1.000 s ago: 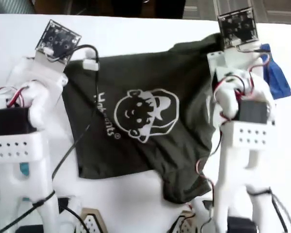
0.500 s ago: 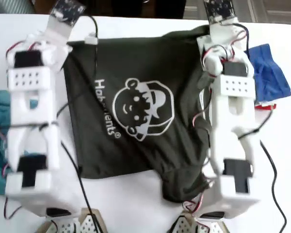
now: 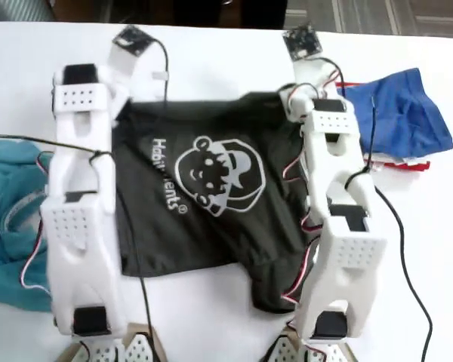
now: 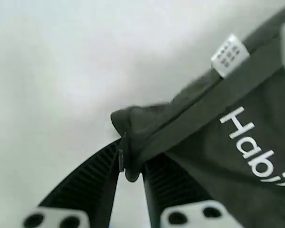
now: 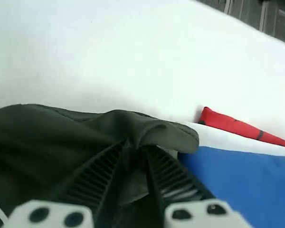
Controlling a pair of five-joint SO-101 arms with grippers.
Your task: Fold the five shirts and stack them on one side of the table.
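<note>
A dark olive shirt [image 3: 211,196] with a white cartoon print lies spread on the white table between my two arms. My left gripper [image 4: 131,167] is shut on the shirt's far left corner [image 4: 147,124], where the fabric bunches between the black fingers. My right gripper [image 5: 133,156] is shut on the far right corner [image 5: 147,126] of the same shirt. In the high view both arms stretch toward the far edge, the left gripper [image 3: 121,102] and right gripper [image 3: 293,98] at the shirt's far corners. A white label [image 4: 228,54] sits on the side seam.
A blue shirt [image 3: 400,117] lies crumpled to the right over a red garment [image 3: 399,164]. A teal shirt [image 3: 11,219] is heaped at the left beside the left arm. Bare white table [image 3: 211,53] runs along the far side.
Both arms still stretch out toward the far edge of the table, holding the shirt's far corners. The teal and blue shirts now show more.
</note>
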